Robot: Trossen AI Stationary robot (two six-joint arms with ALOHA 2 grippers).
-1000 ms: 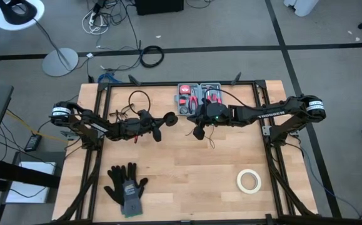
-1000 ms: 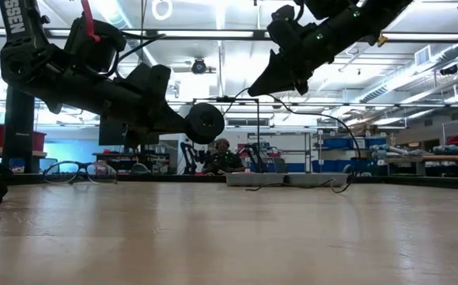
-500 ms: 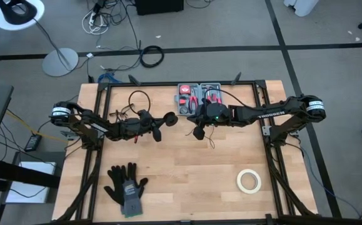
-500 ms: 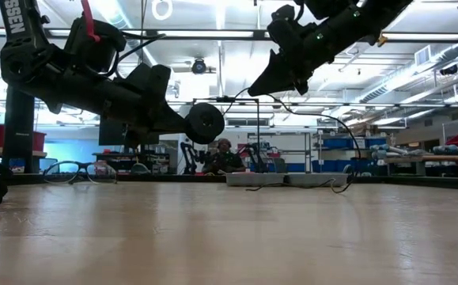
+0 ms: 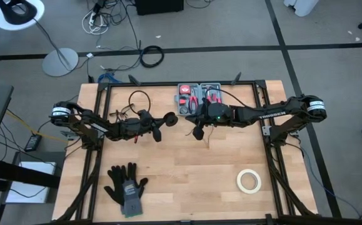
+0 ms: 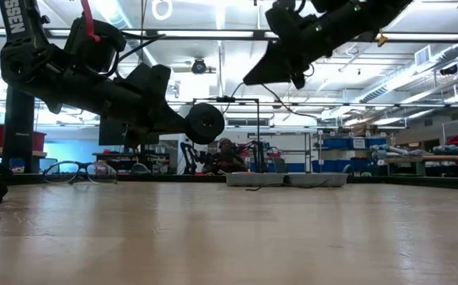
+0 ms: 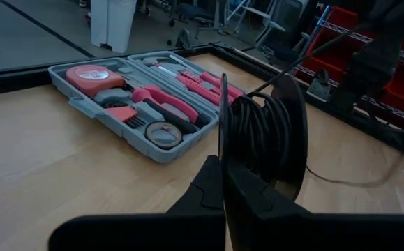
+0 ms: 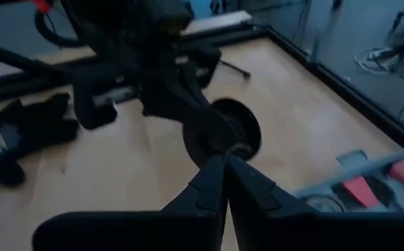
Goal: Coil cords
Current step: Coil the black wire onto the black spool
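Note:
The cord is a thin black wire, mostly wound on a round black spool (image 7: 264,139) that hangs above the table's middle (image 5: 170,119). My left gripper (image 7: 222,167) is shut on the spool. From the spool's top a free strand (image 6: 240,100) runs up to my right gripper (image 6: 248,79), which is shut and higher, just right of the spool (image 5: 197,132). A short tail of wire (image 5: 206,135) hangs by the right gripper. My left gripper pinches one flat flange of the spool at its rim (image 7: 224,139) between its two fingers, coming nearly level from the table's left. The spool stands on edge, lifted clear of the table. My right gripper is shut on the thin wire, as the strand (image 6: 280,89) leading to its tips shows; the contact itself is too small to see. The fingers slant down toward the table's left, and the strand sags slightly.
A grey tool case (image 5: 199,99) lies at the far edge, behind the right gripper. Black gloves (image 5: 125,185) lie near left, a white tape roll (image 5: 248,180) near right. Glasses (image 6: 78,170) rest far left. A person sits in the room beyond (image 6: 225,154).
The slack loop of wire that hung from my right gripper down to the table by the tool case has been drawn up and no longer reaches it. The right gripper's tips have tipped up slightly. The spool has stayed where it was.

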